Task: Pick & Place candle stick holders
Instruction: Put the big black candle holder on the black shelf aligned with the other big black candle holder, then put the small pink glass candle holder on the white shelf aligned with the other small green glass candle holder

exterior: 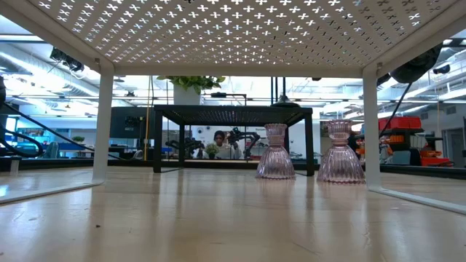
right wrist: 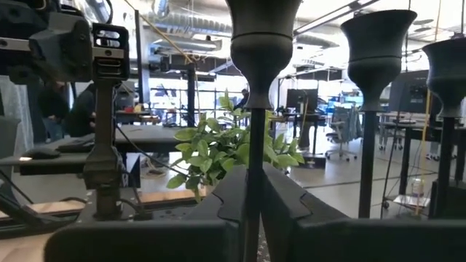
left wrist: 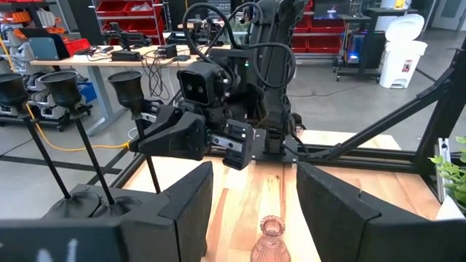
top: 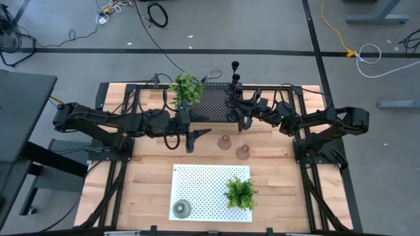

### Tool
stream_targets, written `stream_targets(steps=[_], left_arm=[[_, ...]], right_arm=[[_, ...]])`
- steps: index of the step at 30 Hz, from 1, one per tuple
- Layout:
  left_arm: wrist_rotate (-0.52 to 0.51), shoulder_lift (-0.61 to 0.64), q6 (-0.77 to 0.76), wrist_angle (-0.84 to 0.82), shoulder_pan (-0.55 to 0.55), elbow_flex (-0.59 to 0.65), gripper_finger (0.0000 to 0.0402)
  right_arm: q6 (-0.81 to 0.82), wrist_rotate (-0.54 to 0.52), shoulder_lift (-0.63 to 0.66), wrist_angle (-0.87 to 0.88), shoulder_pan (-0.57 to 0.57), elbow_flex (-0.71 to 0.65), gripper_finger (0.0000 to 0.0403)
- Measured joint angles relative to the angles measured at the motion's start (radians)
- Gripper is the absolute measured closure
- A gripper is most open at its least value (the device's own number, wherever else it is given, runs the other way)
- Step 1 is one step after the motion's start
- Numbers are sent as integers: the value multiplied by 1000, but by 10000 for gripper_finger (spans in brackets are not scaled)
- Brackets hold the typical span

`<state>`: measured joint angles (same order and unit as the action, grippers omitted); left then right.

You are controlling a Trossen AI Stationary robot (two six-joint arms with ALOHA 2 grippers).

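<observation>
— Any words or numbers you can read anywhere?

— None. The white perforated shelf (top: 210, 190) is plain, just a pattern of holes.

— What about behind the black mesh rack (top: 216, 103), out in the room?

— There are red bins (left wrist: 135, 10) on shelves and a white bin (left wrist: 403, 49) back there, but any marks on them are too small to make out.

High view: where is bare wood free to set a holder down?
Free: the wooden table left of the white perforated shelf, and right of it. Crowded: the black mesh rack, where the right tool grips a slim black holder, and beside the pink glass holders.
</observation>
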<state>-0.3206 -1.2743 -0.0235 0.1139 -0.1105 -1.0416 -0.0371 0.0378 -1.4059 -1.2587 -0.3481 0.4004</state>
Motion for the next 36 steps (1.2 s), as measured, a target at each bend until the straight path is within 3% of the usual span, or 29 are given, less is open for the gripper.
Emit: stream_targets(steps=[13, 27, 36], left_arm=[[0, 0, 0, 0, 0, 0, 200], [0, 0, 0, 0, 0, 0, 200], [0, 0, 0, 0, 0, 0, 200]], right_arm=[[0, 5, -1, 4, 0, 0, 358], [2, -2, 5, -2, 2, -1, 276], [-2, 7, 82, 57, 8, -1, 234]])
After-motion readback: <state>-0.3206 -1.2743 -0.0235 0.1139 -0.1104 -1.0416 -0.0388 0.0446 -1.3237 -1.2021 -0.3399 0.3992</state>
